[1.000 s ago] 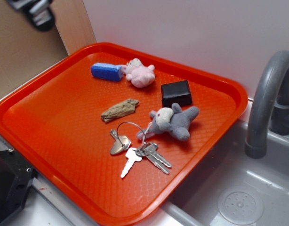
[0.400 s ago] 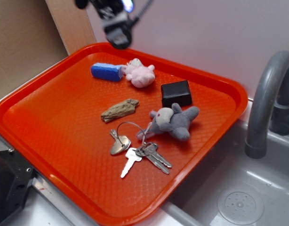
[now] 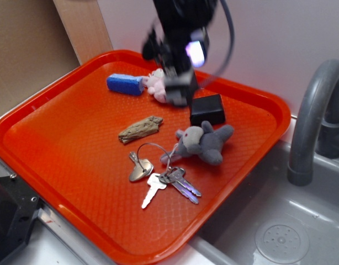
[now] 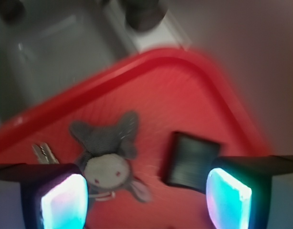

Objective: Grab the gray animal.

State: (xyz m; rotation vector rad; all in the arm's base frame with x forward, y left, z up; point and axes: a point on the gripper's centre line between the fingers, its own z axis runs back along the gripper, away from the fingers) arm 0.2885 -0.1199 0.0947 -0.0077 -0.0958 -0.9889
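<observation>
One gray animal (image 3: pixel 204 143) lies on its side near the right middle of the orange tray (image 3: pixel 59 138), just below the black block (image 3: pixel 207 109) and touching the ring of the key bunch (image 3: pixel 161 176); the gripper (image 3: pixel 178 88) hangs blurred above the pink plush animal (image 3: pixel 157 83), clear of the gray toy; in the wrist view its fingers (image 4: pixel 63 200) stand wide apart, nothing between them; a blue block (image 3: pixel 125 84) and a brown piece (image 3: pixel 140 128) lie to the left.
</observation>
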